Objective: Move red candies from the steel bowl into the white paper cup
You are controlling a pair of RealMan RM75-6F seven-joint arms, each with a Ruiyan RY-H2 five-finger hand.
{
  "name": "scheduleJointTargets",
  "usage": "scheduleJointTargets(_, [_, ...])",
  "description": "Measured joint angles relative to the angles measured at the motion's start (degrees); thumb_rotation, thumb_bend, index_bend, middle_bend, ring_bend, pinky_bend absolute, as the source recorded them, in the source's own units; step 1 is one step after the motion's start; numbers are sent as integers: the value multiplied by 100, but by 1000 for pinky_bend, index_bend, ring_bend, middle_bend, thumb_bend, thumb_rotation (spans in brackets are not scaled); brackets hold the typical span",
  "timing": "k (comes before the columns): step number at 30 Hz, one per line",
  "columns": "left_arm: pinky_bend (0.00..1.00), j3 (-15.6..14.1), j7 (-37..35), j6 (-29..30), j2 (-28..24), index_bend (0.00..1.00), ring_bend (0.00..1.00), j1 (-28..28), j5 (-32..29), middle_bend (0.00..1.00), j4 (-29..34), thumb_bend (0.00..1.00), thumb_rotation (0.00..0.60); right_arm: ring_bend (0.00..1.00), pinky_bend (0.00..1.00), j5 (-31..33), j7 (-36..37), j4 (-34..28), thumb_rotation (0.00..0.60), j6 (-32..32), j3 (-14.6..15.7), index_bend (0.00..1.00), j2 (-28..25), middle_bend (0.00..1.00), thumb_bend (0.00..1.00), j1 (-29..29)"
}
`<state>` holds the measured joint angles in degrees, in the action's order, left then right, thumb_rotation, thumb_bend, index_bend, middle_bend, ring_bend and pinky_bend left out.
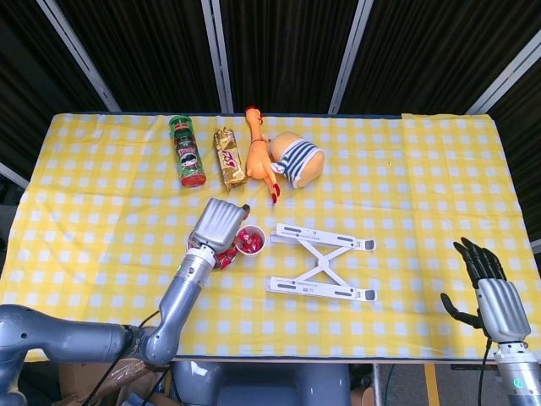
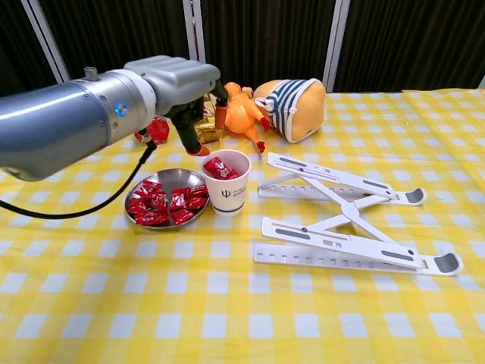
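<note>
Cup (image 2: 226, 182) holds some red candies (image 2: 219, 167); many left in bowl (image 2: 166, 199). Left hand (image 2: 186, 91) empty, fingers spread, above cup.

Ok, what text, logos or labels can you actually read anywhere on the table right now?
White paper cup: a dark psi-like logo with a small line of print beside it, too small to read.
Pringles can: brand mark recognisable, lettering blurred.
Gold snack packet: red lettering, unreadable.
White folding stand: no text visible.

One steel bowl (image 2: 164, 182), one white paper cup (image 2: 227, 193), one chip can (image 1: 187, 151), one rubber chicken (image 1: 259, 154), one plush toy (image 1: 297, 158), one folding stand (image 1: 325, 262).
</note>
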<state>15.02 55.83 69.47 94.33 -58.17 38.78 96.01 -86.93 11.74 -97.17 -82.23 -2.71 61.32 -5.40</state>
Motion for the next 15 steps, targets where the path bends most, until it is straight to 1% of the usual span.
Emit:
scheduleJointTargets(3, [987,-120,-39,60,-290,401,952,175,-79,908,172,241,600,0,0,-15,-35,-3,600,6,12,0,8,0,412,-2])
scheduleJointTargets(6, [986,-225,-68,67,-435,365,948,301,-293,899,243,203,600,0,0,-17,-73,-4,600,13,20,0,23,0,411,-2])
scheduleJointTargets(8, [986,-348,-58,44,-512,364,948,369,-432,900,256,196,600,0,0,-2,-93,-5,600,18,19,0,30,0,411,-1])
scheduleJointTargets(11, [986,-498,-35,-26,-530,372,949,424,-611,906,194,196,600,0,0,12,-104,-8,600,27,19,0,33,0,412,-1])
scheduleJointTargets(15, [986,-578,19,-110,-414,370,950,422,-768,908,-33,196,600,0,0,0,-110,-10,600,26,24,0,32,0,412,-1])
